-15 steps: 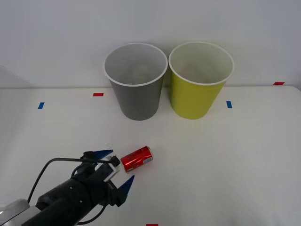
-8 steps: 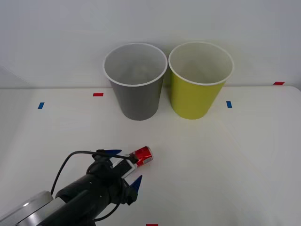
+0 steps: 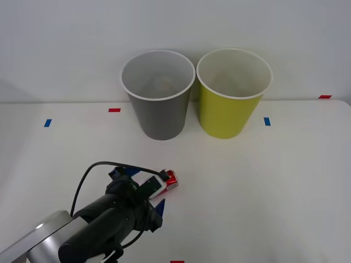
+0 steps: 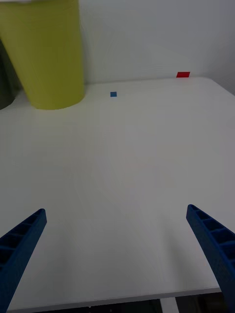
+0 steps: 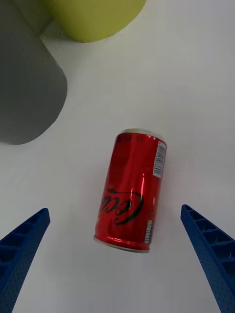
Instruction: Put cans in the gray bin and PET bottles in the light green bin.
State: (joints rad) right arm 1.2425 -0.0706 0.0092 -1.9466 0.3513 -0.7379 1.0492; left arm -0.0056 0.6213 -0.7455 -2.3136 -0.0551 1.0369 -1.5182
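Left gripper [image 5: 117,264] has advanced over the can [image 5: 131,190] since a second ago; fingers spread wide, still above it, no contact. Can lies on its side on the surface [image 3: 263,181], short of the gray bin [image 3: 159,93]. Grasp looks imminent. Right gripper [image 4: 117,259] idle, fingers spread.

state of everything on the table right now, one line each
can: lying on its side on the table, below the left gripper's fingers, not gripped
gray bin: upright, nothing visible inside
green bin: upright, beside the gray bin, nothing visible inside
left gripper: open, low over the can
right gripper: open, holding nothing, above bare table
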